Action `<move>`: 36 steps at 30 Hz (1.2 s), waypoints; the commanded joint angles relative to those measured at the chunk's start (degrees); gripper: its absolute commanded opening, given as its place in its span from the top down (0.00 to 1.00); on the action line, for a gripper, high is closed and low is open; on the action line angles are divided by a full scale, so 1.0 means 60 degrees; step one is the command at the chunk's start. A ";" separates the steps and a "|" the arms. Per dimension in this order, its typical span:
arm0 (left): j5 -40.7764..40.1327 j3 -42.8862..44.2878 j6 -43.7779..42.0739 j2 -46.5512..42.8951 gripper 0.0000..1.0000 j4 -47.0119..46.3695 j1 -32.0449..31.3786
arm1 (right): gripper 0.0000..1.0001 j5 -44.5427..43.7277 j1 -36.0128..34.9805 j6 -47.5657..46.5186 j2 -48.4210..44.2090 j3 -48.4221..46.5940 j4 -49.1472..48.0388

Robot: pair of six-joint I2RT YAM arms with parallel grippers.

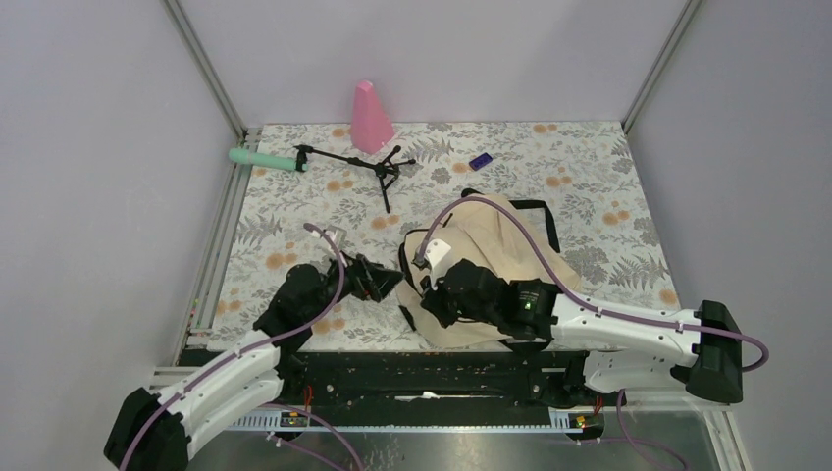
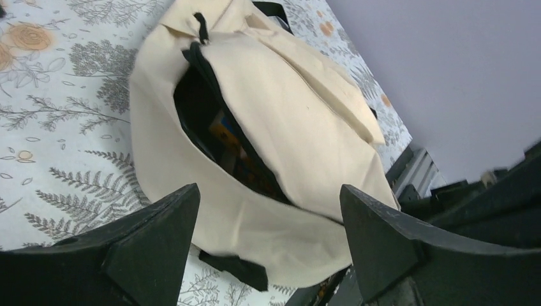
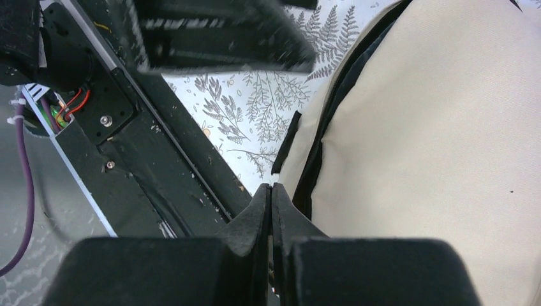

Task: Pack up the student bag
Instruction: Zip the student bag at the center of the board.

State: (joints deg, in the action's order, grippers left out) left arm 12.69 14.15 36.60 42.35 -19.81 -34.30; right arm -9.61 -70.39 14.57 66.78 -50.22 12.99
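Two grippers flank student bag, large cream-beige soft fabric backpack, flat on floral table. Left gripper spread wide, facing bag's unzipped mouth, likely for loading. Right gripper pinched closed, seemingly empty, beside bag's zip edge.

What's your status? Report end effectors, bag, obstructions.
Left end effector open, empty, facing bag opening. Right end effector shut at bag edge. Bag unzipped, lying flat. Tripod, cone behind, clear of it.

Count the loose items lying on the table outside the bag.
3: a pink cone at the back, a mint-handled black tripod beside it, a small purple block back right. Others may be hidden.
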 commanded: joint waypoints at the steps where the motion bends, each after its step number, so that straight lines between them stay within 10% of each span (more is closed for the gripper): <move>1: 0.1059 -0.0938 -0.0354 -0.0989 0.19 -0.1071 -0.0135 | 1.00 -0.0740 0.0050 0.0054 -0.0209 -0.0369 -0.1168; 18: -0.0454 -0.1070 -0.1189 0.0621 0.22 -0.5047 -0.3173 | 1.00 0.0943 0.1754 0.2669 -0.0394 -0.0034 -0.1996; 36: -0.1058 -0.0455 -0.1119 0.2245 0.45 -0.5772 -0.3680 | 1.00 0.1477 0.1974 0.3444 -0.0566 0.0268 -0.2468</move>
State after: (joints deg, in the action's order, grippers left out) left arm 6.70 9.23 30.41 54.87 -49.84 -55.66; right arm -1.41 -59.29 32.91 65.71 -47.68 5.58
